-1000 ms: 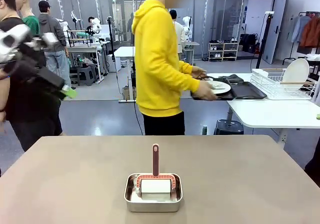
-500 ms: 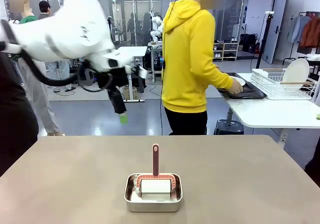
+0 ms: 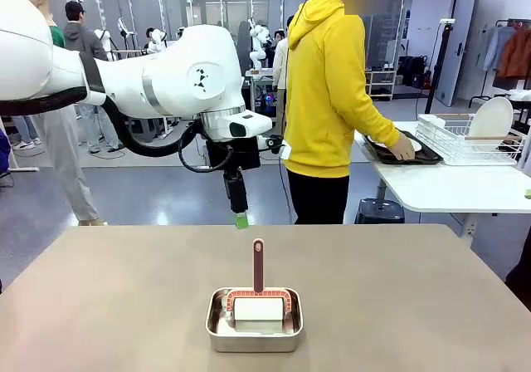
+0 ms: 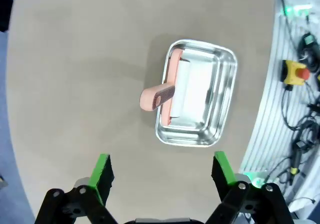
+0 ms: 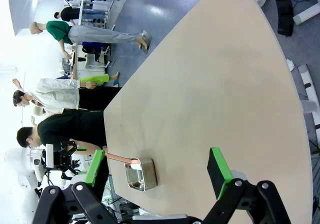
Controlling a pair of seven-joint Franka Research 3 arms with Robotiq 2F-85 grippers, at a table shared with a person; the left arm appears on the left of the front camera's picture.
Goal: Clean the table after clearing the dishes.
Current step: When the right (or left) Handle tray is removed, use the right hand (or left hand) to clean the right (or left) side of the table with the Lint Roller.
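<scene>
L pincer (image 3: pixel 240 219) open over surface (image 3: pixel 415 305), R pincer (image 5: pixel 157 166) open too. Upright roller handle (image 3: pixel 258 264) in pan (image 3: pixel 254 332) by near edge; skewed descent could knock it, skid pan.

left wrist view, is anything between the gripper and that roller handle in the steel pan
Nothing visible does. The left gripper hangs open above the table. The roller stands in the steel pan with its handle pointing up towards the camera, and there is only bare tabletop around the pan. The person is turned to the white table.
</scene>
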